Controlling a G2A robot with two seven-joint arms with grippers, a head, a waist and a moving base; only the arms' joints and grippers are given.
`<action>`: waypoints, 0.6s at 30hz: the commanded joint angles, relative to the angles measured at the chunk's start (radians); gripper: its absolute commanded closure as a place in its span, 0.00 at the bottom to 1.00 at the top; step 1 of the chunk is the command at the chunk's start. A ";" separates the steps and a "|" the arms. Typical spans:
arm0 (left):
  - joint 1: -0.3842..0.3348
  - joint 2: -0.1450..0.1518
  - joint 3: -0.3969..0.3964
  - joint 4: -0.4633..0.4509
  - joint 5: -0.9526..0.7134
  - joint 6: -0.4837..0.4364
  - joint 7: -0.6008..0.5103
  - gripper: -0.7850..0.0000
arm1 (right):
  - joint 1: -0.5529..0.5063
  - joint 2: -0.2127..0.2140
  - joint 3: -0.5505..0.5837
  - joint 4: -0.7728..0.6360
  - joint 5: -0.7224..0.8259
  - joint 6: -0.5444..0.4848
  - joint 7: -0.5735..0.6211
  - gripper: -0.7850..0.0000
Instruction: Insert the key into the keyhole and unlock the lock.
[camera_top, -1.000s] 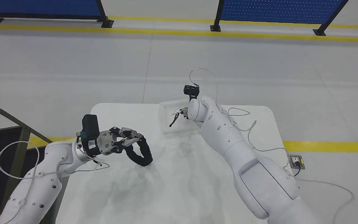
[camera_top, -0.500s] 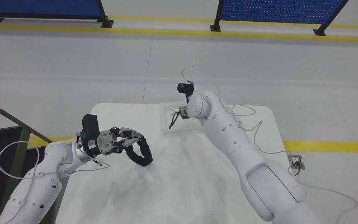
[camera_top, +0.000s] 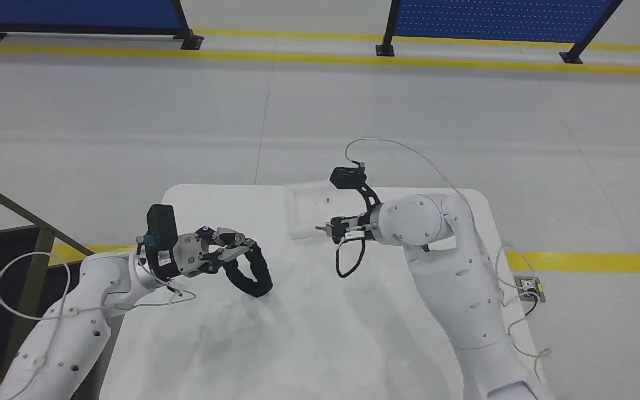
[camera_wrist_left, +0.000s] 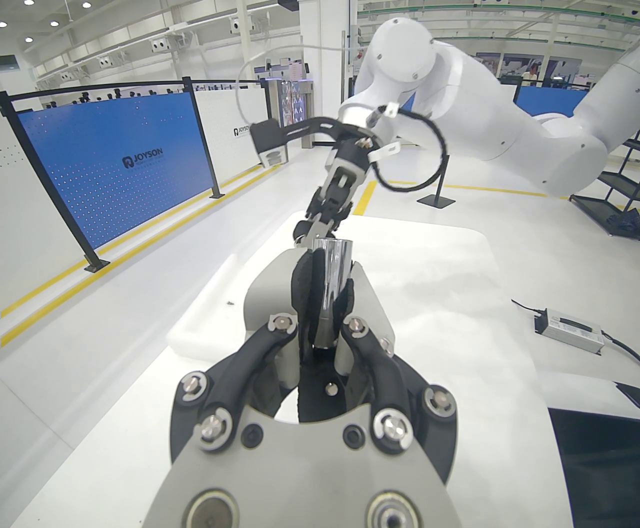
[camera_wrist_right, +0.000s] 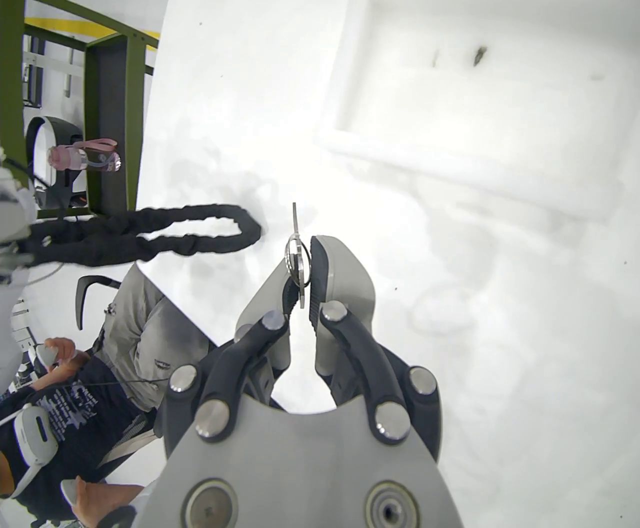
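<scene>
Above the middle of the table (camera_top: 300, 340), the key (camera_wrist_right: 298, 270) is hanging in the air, pinched by its head between the two pads of the right gripper (camera_top: 333, 230), with a metal ring sitting against the head and the blade sticking out past the fingertips. The blade is pointing toward the lock (camera_wrist_left: 332, 265) but is staying apart from it, with open table showing between the two in the top view. The lock's shiny metal cylinder is sitting upright in the left gripper (camera_wrist_left: 325, 280), whose dark pads are pressing in on it from both sides over the table's left part. The lock's black fabric-covered cable loop (camera_top: 255, 275) is drooping from the cylinder toward the table surface. A shallow white tray (camera_top: 300, 205) is lying at the far edge of the table, just beyond the right gripper. A thin black wire (camera_top: 345, 262) is dangling in a loop under the right wrist. Blue barrier panels (camera_top: 90, 15) are standing on the floor behind yellow lines.
</scene>
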 joint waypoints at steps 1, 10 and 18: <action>0.000 0.000 0.000 0.000 0.000 0.000 0.000 1.00 | -0.024 0.005 0.024 -0.069 0.023 0.025 0.031 1.00; 0.000 0.000 0.000 0.000 0.000 0.000 0.000 1.00 | -0.094 0.044 0.096 -0.255 0.264 0.096 0.074 1.00; 0.000 0.000 0.000 0.000 0.000 0.000 0.000 1.00 | -0.098 0.067 0.129 -0.296 0.282 0.096 0.074 1.00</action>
